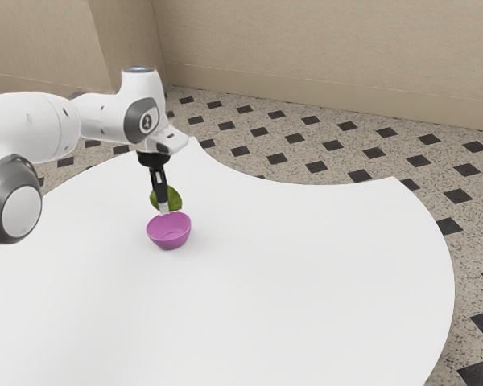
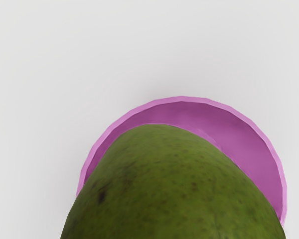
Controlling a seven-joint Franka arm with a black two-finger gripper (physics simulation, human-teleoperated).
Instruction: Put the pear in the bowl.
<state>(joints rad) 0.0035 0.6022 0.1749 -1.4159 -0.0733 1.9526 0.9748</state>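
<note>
Speckled, rounded green pear point(image 2: 174, 194), gripped between black jaws above smooth magenta bowl point(image 2: 249, 144), rim faceted.

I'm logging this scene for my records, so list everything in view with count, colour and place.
pear: one, green with dark specks, held above the bowl
bowl: one, pink-purple, on the table
table: one, white, curved edges, under the bowl
floor: one, speckled beige-grey with dark diamond insets, beyond and below the table
walls: at least two faces, beige, behind the floor
gripper: one, mostly black, shut on the pear
robot arm: one, white and grey, entering from the exterior view's left
</note>
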